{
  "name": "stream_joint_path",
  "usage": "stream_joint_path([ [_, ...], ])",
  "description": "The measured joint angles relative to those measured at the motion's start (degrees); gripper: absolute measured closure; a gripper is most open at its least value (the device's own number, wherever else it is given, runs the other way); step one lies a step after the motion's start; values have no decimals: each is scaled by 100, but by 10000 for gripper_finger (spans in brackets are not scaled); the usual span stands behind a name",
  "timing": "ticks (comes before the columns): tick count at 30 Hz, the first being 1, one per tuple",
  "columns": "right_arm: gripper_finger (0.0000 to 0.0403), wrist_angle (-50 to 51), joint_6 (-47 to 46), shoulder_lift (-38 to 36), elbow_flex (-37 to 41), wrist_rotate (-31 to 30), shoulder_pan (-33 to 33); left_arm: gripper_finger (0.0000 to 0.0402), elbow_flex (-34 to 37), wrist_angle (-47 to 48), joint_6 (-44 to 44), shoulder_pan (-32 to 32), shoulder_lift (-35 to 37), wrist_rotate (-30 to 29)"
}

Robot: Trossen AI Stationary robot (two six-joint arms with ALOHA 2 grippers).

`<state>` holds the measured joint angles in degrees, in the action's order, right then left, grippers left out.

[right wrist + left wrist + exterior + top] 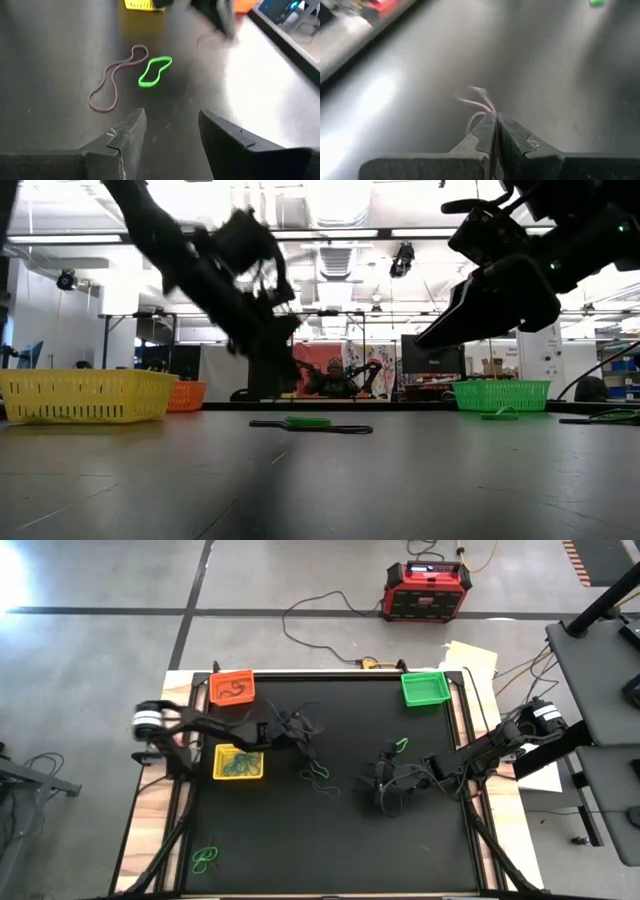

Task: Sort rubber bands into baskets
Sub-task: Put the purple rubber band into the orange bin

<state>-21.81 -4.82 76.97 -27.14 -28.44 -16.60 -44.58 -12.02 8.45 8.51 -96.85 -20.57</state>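
Black table mat (330, 840) with three small rectangular plastic mesh baskets: orange basket (232, 688) at the far left corner with a dark band inside; green basket (424, 687) at the far right corner; yellow basket (238, 762) nearer the left edge, holding a tangle of green and dark bands. Left gripper (303, 740) sits just right of the yellow basket, over the mat's middle-left; its wrist view shows the jaws clenched tight together, (496, 131) pinching a thin pale-brown rubber band (477, 102) whose free loop streams forward from the fingertips, blurred. Right gripper (380, 783) lies right of centre, fingers pointing toward the left arm; jaws parted with bare mat between them, grasping nothing (170, 130). Ahead of it in its wrist view lie two loose bands: a long thin brownish rubber band (112, 82), drawn out and wavy, and a shorter bright green rubber band (154, 71), a flattened oval touching or just beside the brown one's far end; the long axes of both run roughly away from the right gripper, toward the yellow basket. From above this pair shows near mat centre (318, 774). Another green band (401, 745) lies just beyond the right gripper, a green cluster (206, 858) near the front left corner
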Motion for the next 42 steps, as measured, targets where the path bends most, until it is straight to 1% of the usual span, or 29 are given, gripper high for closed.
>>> stream_joint_path([
  [4,226,95,-199,2,2,12,0,401,-11,1083,-56,107,904,-417],
  [9,227,82,-225,2,2,39,0,401,-68,2319,-61,583,2048,-1038],
  [13,227,51,-225,2,2,39,0,401,-430,3721,93,1397,2708,-1333],
  [16,227,49,-211,2,2,39,0,401,-799,4754,406,2236,2842,-1630],
  [18,227,47,-200,2,2,39,0,401,-1042,5090,676,2857,2800,-1545],
  [19,227,48,-193,5,2,37,0,401,-1157,5149,761,3158,2731,-1395],
  [21,227,21,-249,5,2,39,0,401,-1314,5168,881,3674,2492,-1019],
  [23,227,7,-370,5,2,38,0,402,-1432,5099,879,3982,2132,-569],
  [26,227,26,-504,5,1,38,0,402,-1753,5122,743,4174,1550,-396],
  [31,227,49,-573,7,-13,59,0,402,-2142,5801,719,4393,709,-397],
  [36,227,51,-620,7,-13,105,0,402,-2129,5808,804,4509,298,-434],
  [42,227,93,-869,7,-13,606,0,402,-2063,5811,1031,4726,-54,-316],
])
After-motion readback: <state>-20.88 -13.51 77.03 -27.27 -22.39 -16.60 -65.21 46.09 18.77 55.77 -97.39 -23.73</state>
